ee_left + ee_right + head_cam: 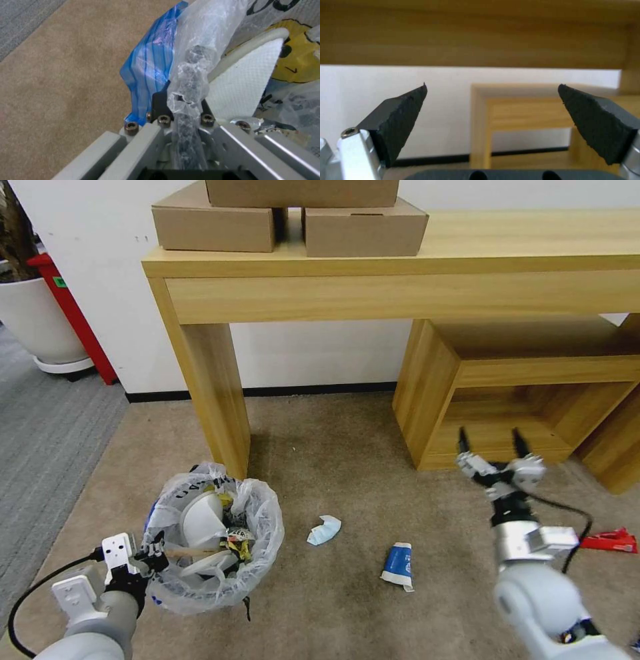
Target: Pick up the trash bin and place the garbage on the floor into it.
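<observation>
Head view has the small round trash bin (213, 540), lined with a crinkly translucent white plastic bag, on the beige short-pile carpet floor (333, 460) near the leg of the light wooden bench (400, 267). It already holds white slippers, a wooden stick and other litter. The left tool (155, 560) is clenched on the bin's rim at the robot's near left side; the left wrist view shows the bag plastic (193, 62) pinched between its black fingers (159, 102). Still on the carpet are a crumpled pale blue-white paper (325, 530), a blue-white wrapper (399, 565) to its right and a long red packet (610, 541) farther right. The right tool (492, 441) is released, jaws wide apart, raised above the carpet in front of the low wooden shelf (527, 380).

I judge the step is collecting the remaining litter. To do it well, the left arm should keep the rim level so nothing spills, and the right tool should come down straight over one piece, the wrapper being the nearest.
</observation>
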Controlling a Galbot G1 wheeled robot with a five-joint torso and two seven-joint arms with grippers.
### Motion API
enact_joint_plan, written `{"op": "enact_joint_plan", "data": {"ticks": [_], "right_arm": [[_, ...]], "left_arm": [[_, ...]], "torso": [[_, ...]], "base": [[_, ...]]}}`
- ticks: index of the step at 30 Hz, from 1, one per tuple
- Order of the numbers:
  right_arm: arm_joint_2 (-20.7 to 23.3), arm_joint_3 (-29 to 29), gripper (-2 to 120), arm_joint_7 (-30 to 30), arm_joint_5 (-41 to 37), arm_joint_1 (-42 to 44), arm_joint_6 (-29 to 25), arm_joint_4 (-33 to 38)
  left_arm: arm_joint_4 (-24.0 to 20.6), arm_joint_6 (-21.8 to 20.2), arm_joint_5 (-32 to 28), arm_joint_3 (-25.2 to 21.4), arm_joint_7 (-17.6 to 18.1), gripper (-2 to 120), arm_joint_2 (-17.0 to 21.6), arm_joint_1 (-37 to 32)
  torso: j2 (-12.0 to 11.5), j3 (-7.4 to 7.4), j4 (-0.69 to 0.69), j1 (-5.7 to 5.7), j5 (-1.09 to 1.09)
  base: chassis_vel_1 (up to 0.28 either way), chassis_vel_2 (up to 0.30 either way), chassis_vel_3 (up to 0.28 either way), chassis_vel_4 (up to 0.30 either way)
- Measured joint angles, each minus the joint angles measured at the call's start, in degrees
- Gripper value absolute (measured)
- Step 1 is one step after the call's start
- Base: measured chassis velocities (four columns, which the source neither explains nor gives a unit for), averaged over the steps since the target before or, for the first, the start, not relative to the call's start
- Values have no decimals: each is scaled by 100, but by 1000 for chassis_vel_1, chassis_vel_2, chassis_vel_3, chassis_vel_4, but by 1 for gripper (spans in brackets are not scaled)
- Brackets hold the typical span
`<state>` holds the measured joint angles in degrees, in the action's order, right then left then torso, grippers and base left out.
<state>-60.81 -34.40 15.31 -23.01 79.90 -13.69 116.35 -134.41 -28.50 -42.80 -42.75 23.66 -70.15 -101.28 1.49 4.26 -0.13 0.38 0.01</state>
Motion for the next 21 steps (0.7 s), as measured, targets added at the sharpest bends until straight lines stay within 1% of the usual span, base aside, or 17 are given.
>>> {"op": "enact_joint_plan", "data": {"ticks": [3,6,11,15,21], "right_arm": [[55,-186,100,-1,-95,-54,24,-10],[56,-249,100,-9,-98,-57,22,-26],[-72,-327,100,-44,-76,-39,12,-44],[-108,-298,100,-52,-78,-27,4,-25],[-159,-87,100,-37,-147,-14,74,78]], "left_arm": [[7,12,14,7,-8,0,-17,18],[9,19,26,6,-16,0,-25,25],[22,53,69,5,-43,0,-32,14],[33,72,76,4,-50,0,-33,14],[42,75,79,4,-54,0,-37,29]], "torso": [[0,0,0,0,0],[0,0,0,0,0],[0,0,0,0,0],[0,0,0,0,-1],[0,-1,0,0,-1]], "base": [[0,0,0,0],[0,0,0,0],[0,0,0,0],[0,0,0,0],[0,0,0,0]]}}
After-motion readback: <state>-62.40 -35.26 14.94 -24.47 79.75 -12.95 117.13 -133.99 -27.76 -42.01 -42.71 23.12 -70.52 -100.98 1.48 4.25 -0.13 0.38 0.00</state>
